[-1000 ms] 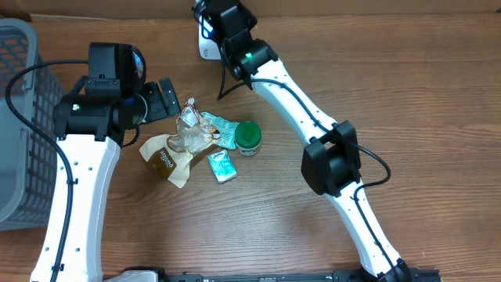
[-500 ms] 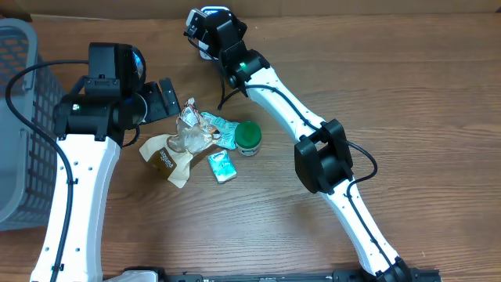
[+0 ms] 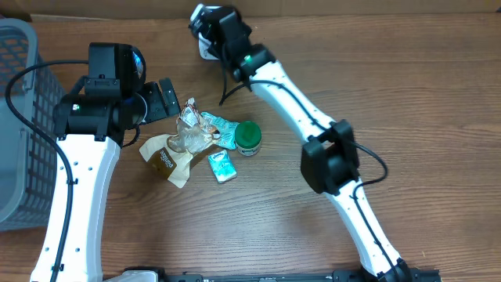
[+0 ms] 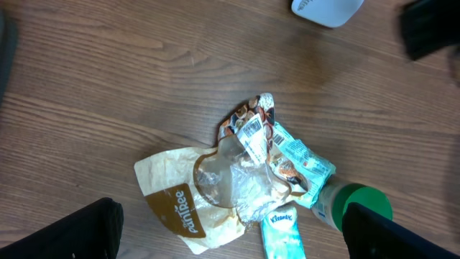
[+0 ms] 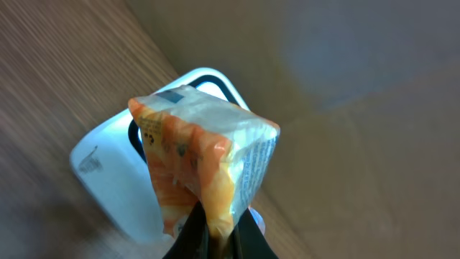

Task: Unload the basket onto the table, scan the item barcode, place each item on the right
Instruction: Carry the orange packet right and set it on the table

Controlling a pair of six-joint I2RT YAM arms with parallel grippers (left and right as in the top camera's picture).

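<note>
My right gripper [image 5: 219,223] is shut on the bottom edge of an orange and white packet [image 5: 201,155]. The packet hangs just above the white barcode scanner [image 5: 108,183]. The overhead view has this gripper [image 3: 213,22] at the table's far edge, over the scanner [image 3: 204,52]. My left gripper [image 4: 230,241] is open and empty, with its fingers [image 3: 167,99] hovering above a pile of items. The pile holds a brown PanTree bag [image 4: 180,208], a crumpled clear wrapper [image 4: 248,137] with a barcode label, a teal packet [image 4: 302,162], a Kleenex pack [image 4: 282,234] and a green-lidded bottle [image 4: 363,205].
A grey plastic basket [image 3: 19,117] stands at the left edge of the table. A brown cardboard wall runs behind the scanner. A black cable trails from my right arm toward the pile.
My right gripper swung the packet left over the scanner, then back a little to the right. The left arm and the pile have not moved.
</note>
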